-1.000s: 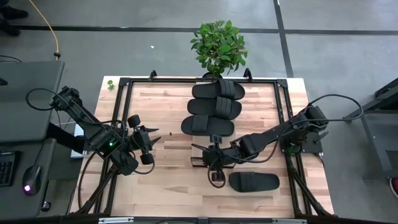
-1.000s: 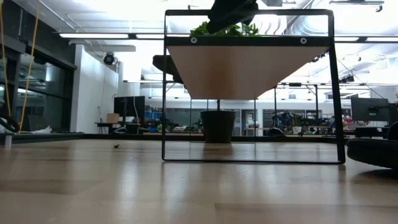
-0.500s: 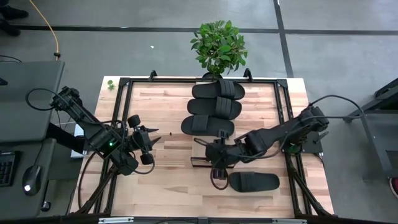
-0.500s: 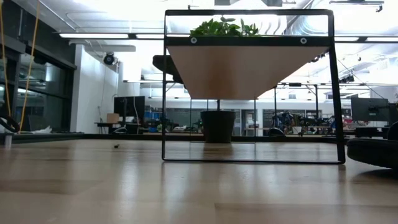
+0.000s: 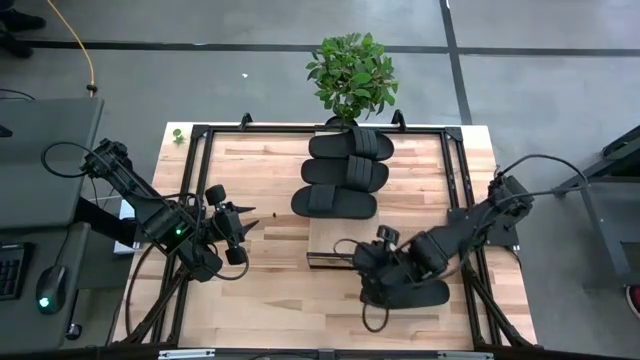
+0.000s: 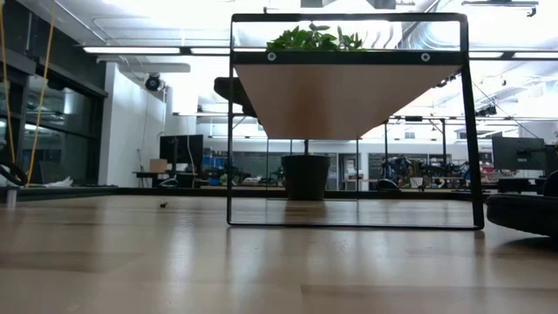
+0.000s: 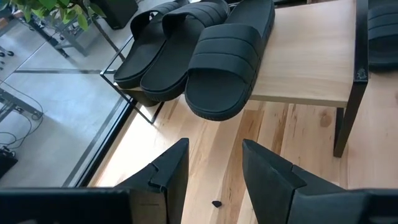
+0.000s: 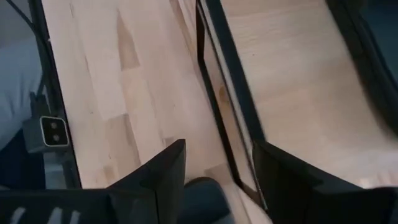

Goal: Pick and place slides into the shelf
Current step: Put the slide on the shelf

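Note:
Three black slides [image 5: 345, 173] lie side by side on the pale shelf board [image 5: 345, 235], soles down; in the left wrist view these slides [image 7: 224, 68] overhang its near edge. The fourth slide [image 5: 425, 294] rests on the tabletop near the shelf's near end, and the low view shows this slide [image 6: 523, 214] at the right. My right gripper [image 5: 375, 275] is open over that slide's left end; a dark rounded edge [image 8: 199, 186] shows between its fingers. My left gripper [image 5: 243, 224] waits open, left of the shelf.
The shelf stands on a thin dark metal frame [image 6: 229, 122] with open space beneath the board. A potted plant [image 5: 352, 72] stands at the table's far edge. Dark rails [image 5: 200, 150] run along the table's sides. Bare wood lies between my left gripper and the shelf.
My right gripper has moved from the shelf's near end toward the table's near-right, coming over the fourth slide's left end, and has turned as the arm swung. It has left the top of the low view. The slides have stayed where they were.

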Action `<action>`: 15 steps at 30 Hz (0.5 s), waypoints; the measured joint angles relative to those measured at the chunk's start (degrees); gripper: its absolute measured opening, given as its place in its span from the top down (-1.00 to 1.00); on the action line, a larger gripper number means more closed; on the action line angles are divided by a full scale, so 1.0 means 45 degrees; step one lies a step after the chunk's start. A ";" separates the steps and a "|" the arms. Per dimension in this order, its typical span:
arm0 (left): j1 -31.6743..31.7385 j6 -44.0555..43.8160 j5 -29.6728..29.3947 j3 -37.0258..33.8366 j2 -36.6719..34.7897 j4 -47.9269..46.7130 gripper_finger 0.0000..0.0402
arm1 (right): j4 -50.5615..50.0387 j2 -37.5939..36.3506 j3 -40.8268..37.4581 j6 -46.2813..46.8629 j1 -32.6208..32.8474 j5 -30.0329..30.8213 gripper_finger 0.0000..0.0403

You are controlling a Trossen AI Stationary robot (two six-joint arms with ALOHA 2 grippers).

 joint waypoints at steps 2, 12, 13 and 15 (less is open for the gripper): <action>0.0000 -0.0005 0.0000 0.0000 0.0000 0.0000 0.33 | -0.0101 0.0000 0.0000 0.0487 0.0391 0.0389 0.11; -0.0001 -0.0005 0.0000 0.0000 0.0000 0.0000 0.33 | -0.2744 -0.0024 0.0000 0.4260 0.2123 0.1555 0.11; 0.0000 -0.0005 0.0000 0.0000 0.0000 0.0000 0.33 | -0.2917 -0.0024 0.0000 0.4608 0.2285 0.1648 0.11; -0.0005 -0.0005 0.0000 0.0000 0.0000 0.0000 0.33 | -0.3113 -0.0024 0.0000 0.5203 0.2594 0.1838 0.11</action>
